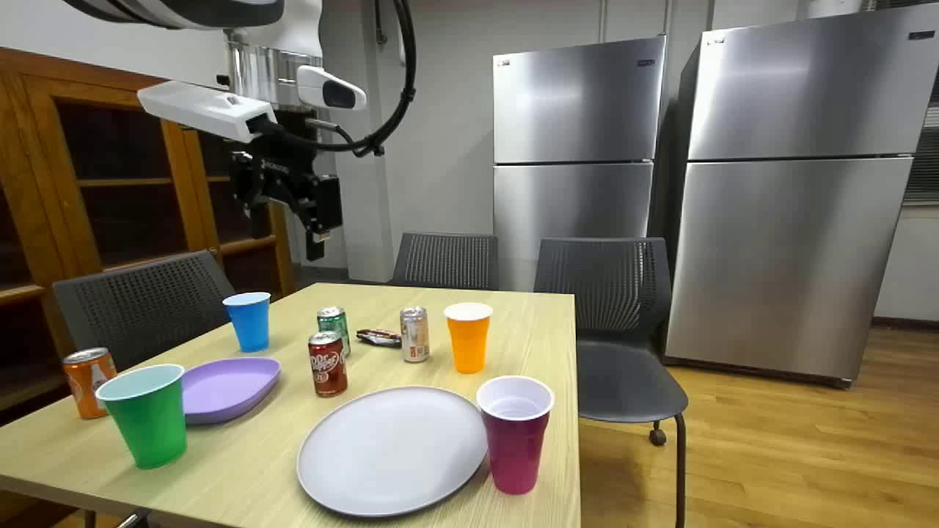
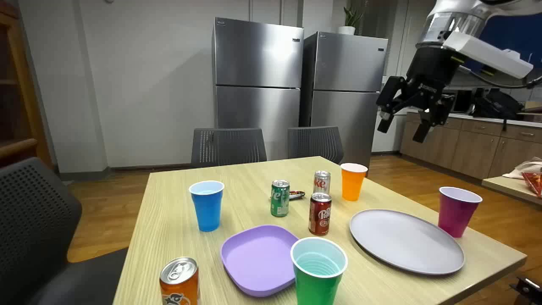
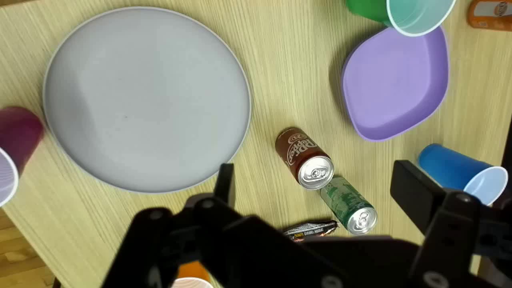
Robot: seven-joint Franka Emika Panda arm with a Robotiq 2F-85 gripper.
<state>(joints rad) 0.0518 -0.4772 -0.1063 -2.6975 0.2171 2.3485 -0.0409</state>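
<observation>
Both exterior views face fridges [image 1: 788, 257] across the table [image 1: 242, 455]; the wrist view looks down

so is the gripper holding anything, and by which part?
Nothing. The gripper is open in mid-air; the Dr Pepper can seen between its jaws in the wrist view stands on the table.

Gap between grey plate [image 3: 148, 100] and purple dish [image 3: 392, 82], Dr Pepper can [image 3: 304, 158] partly obstructing, green can [image 3: 348, 205] close behind

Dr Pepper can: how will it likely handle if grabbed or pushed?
The Dr Pepper can may slip in a loose grip: its side looks smooth. Upright, round and taller than wide, it could tip if pushed high, then roll. Contents hidden, so weight unclear.
</observation>
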